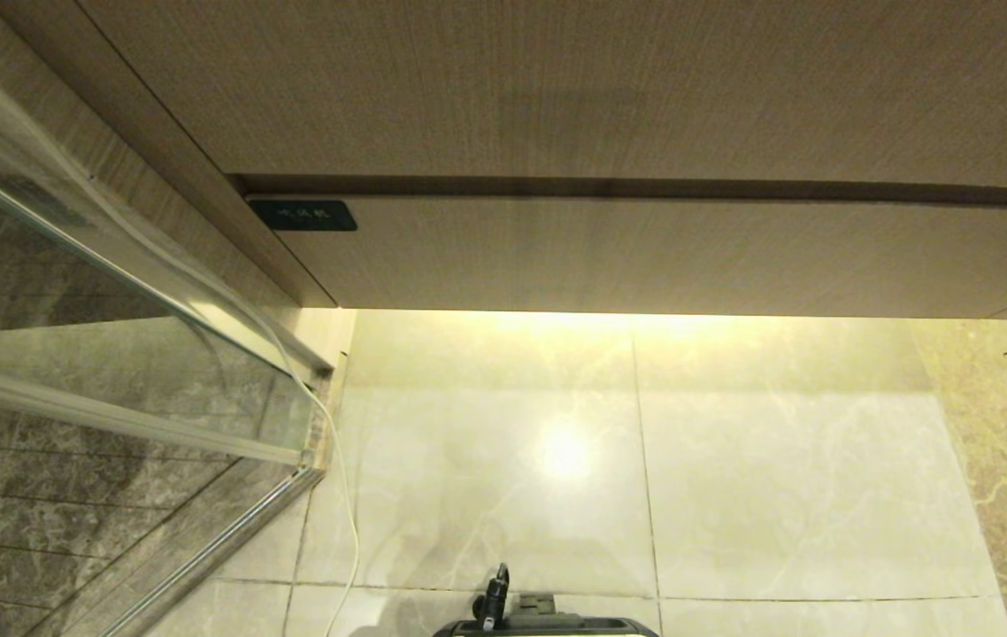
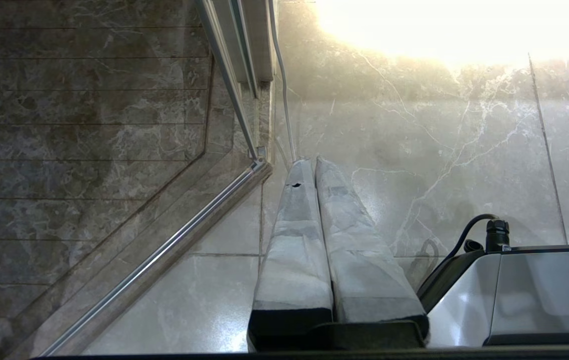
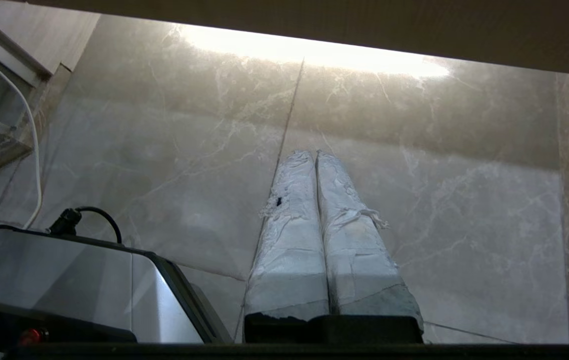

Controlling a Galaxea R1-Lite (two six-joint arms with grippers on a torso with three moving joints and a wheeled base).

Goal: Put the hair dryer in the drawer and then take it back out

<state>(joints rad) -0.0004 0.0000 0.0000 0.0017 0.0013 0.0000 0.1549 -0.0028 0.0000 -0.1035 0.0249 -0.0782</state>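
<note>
The drawer [image 1: 645, 257] is a wide light wood-grain front with a small dark label [image 1: 303, 215] at its left corner; it sits closed under a taller wood-grain panel [image 1: 557, 88]. The hair dryer is out of view. Neither arm shows in the head view. My left gripper [image 2: 310, 161] hangs over the floor tiles with its tape-wrapped fingers pressed together and nothing between them. My right gripper [image 3: 313, 152] hangs the same way above the tiles, shut and empty, with the cabinet's underside [image 3: 364, 30] ahead of it.
A glass shower screen [image 1: 96, 354] with a metal rail [image 2: 164, 250] stands at the left. A thin white cord [image 1: 340, 478] trails down beside it. My base's front edge [image 1: 548, 626] shows low in the head view. Glossy marble tiles [image 1: 734, 460] lie below the cabinet.
</note>
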